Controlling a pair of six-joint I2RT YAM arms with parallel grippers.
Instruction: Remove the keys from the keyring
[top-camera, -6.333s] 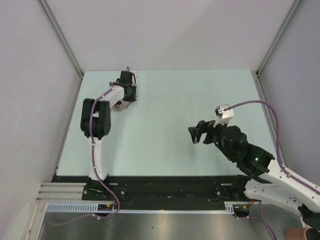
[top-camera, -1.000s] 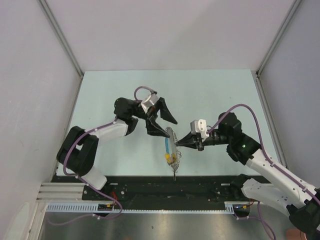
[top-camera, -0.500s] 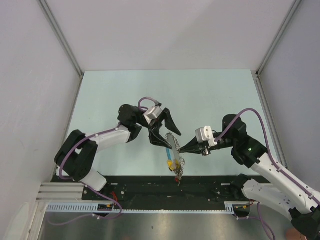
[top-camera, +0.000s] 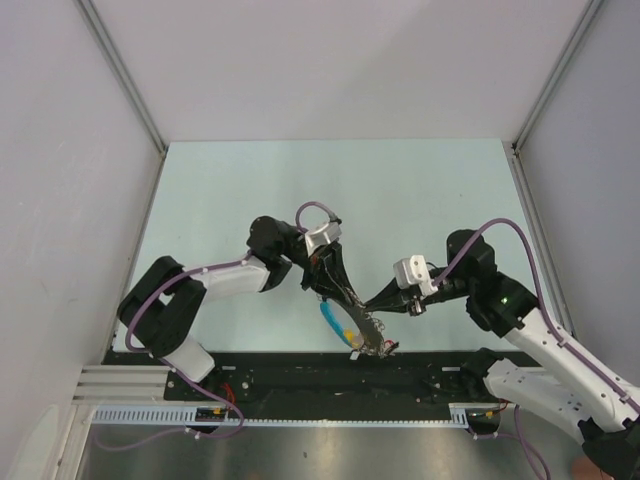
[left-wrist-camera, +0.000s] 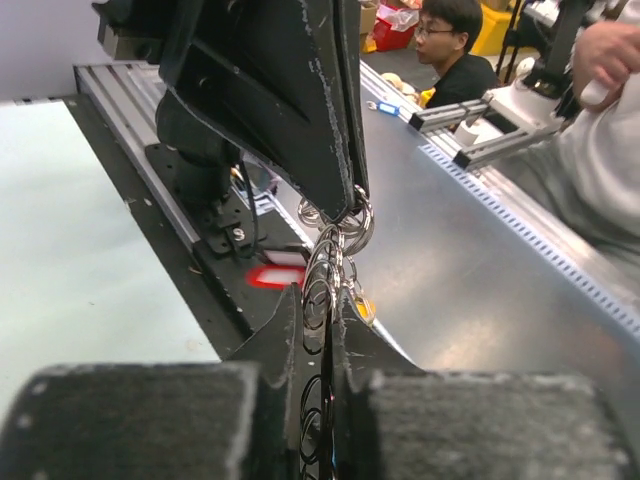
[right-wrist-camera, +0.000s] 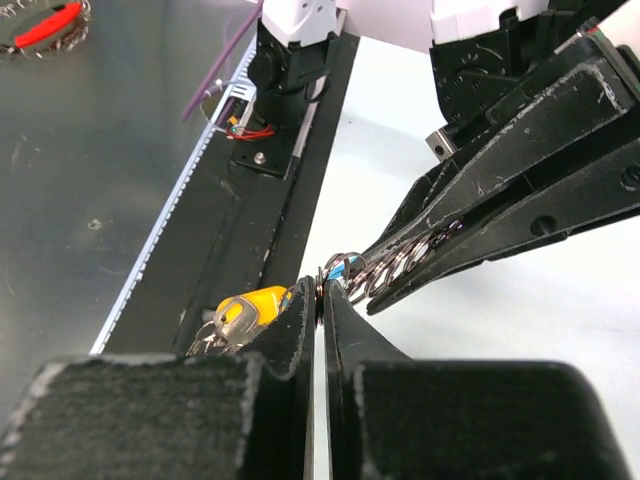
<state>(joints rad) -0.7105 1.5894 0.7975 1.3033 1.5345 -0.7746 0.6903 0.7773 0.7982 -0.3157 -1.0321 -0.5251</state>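
Note:
The keyring (top-camera: 362, 322) hangs above the table's near edge as a silvery chain of rings with a light-blue band (top-camera: 328, 320). My left gripper (top-camera: 348, 292) is shut on the chain's upper rings (left-wrist-camera: 320, 300). My right gripper (top-camera: 369, 303) comes in from the right, shut on one ring (right-wrist-camera: 322, 288) just beside the left fingers (right-wrist-camera: 500, 200). A yellow-headed key (right-wrist-camera: 243, 306) and silvery keys dangle below the right fingertips. A red-headed key (top-camera: 387, 348) hangs at the loop's low end. In the left wrist view the right gripper's fingers (left-wrist-camera: 300, 110) fill the upper frame.
A black rail (top-camera: 300, 370) runs along the table's near edge, with a grey metal bench (right-wrist-camera: 90, 200) beyond it. A red item in a ring (right-wrist-camera: 45, 25) lies on that bench. Purple cables (top-camera: 505, 235) loop off both wrists. People (left-wrist-camera: 455, 50) sit past the bench.
My left gripper rose and moved right to the chain and shut on it. The right gripper shut on its ring, and the loop dropped slightly toward the near edge.

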